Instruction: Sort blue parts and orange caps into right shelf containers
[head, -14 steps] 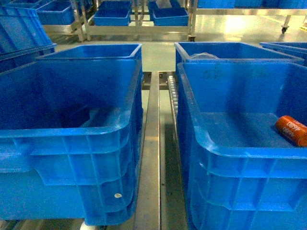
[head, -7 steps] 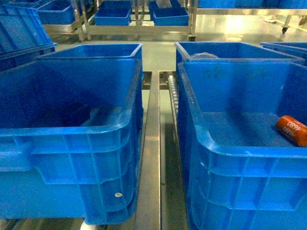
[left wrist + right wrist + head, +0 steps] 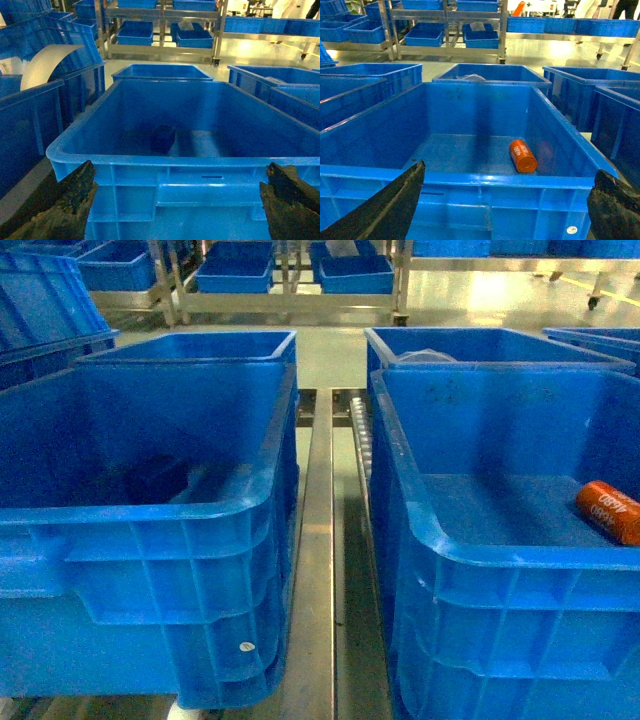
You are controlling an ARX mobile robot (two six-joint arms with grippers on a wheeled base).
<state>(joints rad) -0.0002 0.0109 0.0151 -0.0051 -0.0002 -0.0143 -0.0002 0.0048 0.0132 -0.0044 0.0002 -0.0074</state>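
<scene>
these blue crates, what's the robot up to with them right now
Nothing is being held at this moment. Both grippers are open and empty, each stopped in front of a large blue crate: the left gripper faces the left crate, which has a dark blue part on its floor, and the right gripper faces the right crate, where one orange cylinder lies on its side. A metal roller rail runs between the two crates.
</scene>
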